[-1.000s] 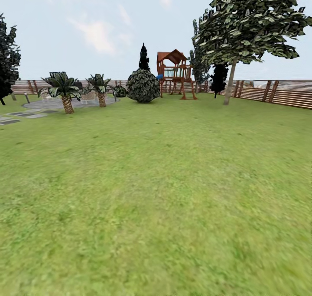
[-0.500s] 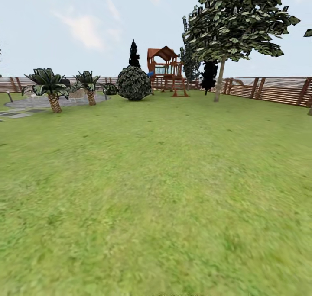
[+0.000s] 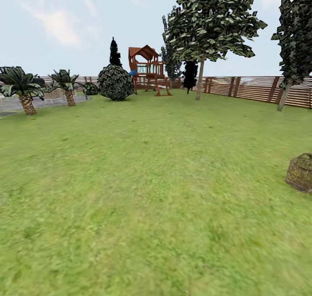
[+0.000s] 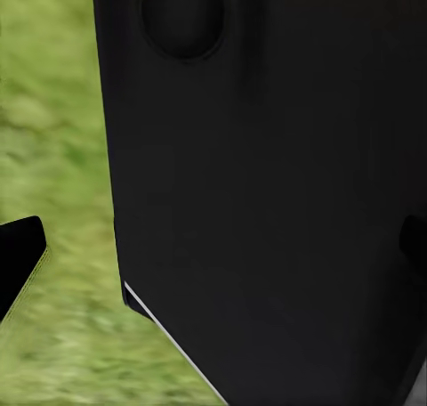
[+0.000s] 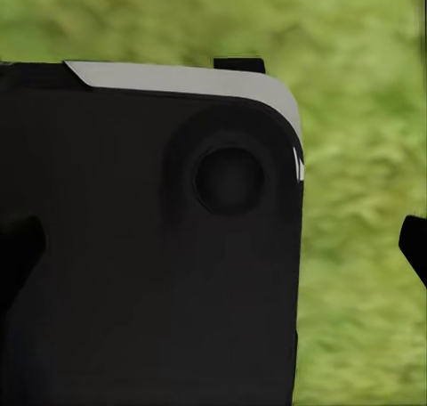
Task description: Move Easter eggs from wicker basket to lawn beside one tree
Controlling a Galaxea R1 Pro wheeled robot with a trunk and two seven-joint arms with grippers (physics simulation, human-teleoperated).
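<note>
Wicker basket [image 3: 300, 173] has just entered the head view at its right edge, on the lawn [image 3: 147, 192], as the camera swung right; approach can begin, eggs unseen. Both wrist views: dark robot body over grass; jaws' spread cannot be told.

Before us the lawn [image 3: 147, 192] spreads wide. At our far right edge the wicker basket [image 3: 300, 173] sits on the grass. Far ahead stands a tree [image 3: 208, 23] by the fence [image 3: 255, 88]; left of it we see a play tower [image 3: 147, 69], then a round bush [image 3: 115, 83], then two palms [image 3: 21, 86] farthest left.
</note>
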